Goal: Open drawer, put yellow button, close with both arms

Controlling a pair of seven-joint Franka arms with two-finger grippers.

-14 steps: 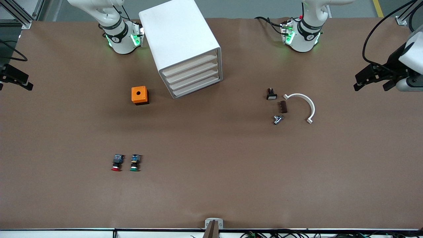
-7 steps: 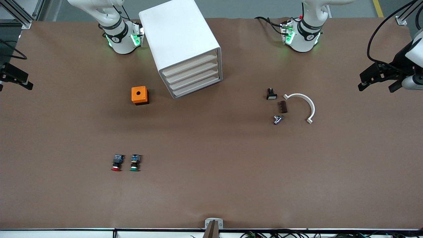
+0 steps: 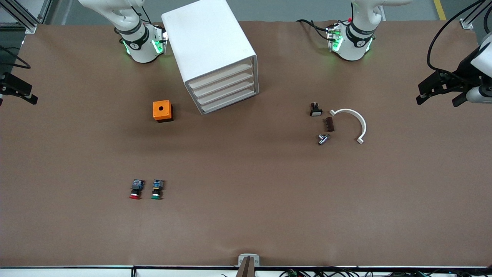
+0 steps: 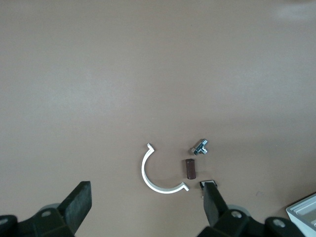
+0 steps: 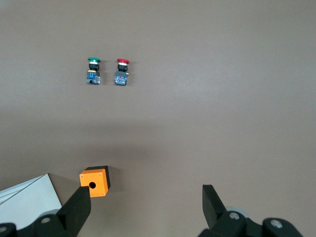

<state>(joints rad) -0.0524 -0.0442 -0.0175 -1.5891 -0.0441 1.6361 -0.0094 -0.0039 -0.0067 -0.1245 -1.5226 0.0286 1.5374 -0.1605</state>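
1. All four drawers are shut; the drawer (image 3: 220, 76) is uppermost, and the yellow button shows on the table (image 3: 246, 215).
2. Left tool (image 3: 438, 92) and right tool (image 3: 17, 92), fingers wide, hang at opposite table ends; we judge neither nearer.

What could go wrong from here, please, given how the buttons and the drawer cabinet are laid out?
1. The yellow button shows, but the red-capped button and green-capped button lie side by side, so a wrong pick is possible.
2. The cabinet has four shut, look-alike drawers, so a lower one might get pulled instead of the top drawer.
3. The left gripper and right gripper wait open at the table's ends. Unheld, the cabinet might slide when pulled.
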